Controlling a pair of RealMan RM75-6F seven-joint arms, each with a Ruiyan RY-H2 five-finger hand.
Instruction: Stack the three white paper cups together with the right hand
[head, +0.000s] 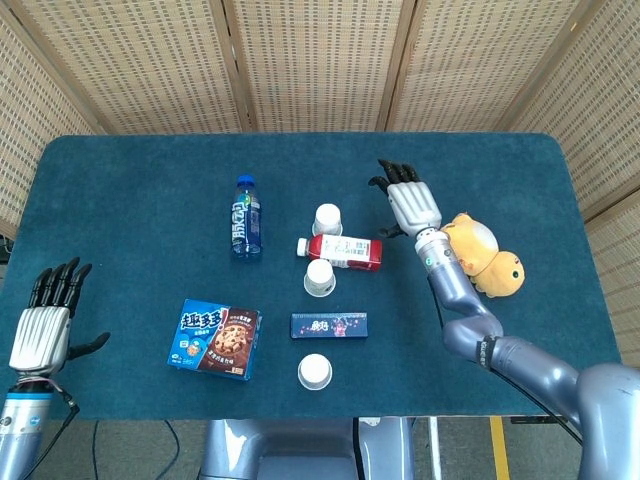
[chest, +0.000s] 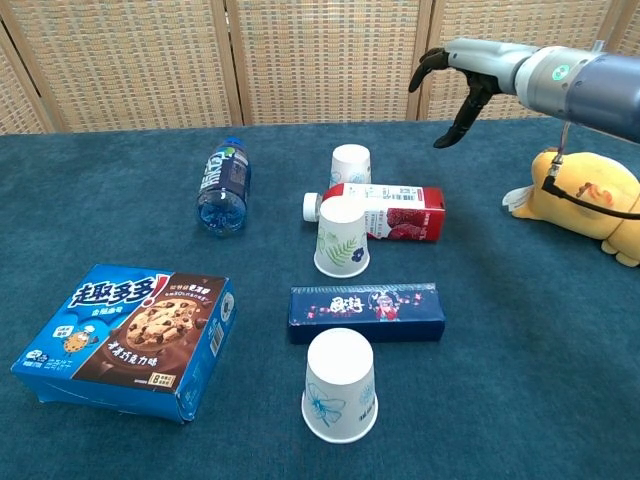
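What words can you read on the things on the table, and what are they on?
"趣多多!" on the blue cookie box.
Flat dark blue box: white characters, too blurred to read.
Red bottle: label print too small.
Blue bottle: label unreadable.
Paper cups: only drawings, no words.

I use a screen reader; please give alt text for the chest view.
The right hand hovers open above the far side of a blue table, where three upside-down white paper cups stand among a lying red bottle, boxes and a yellow plush toy.
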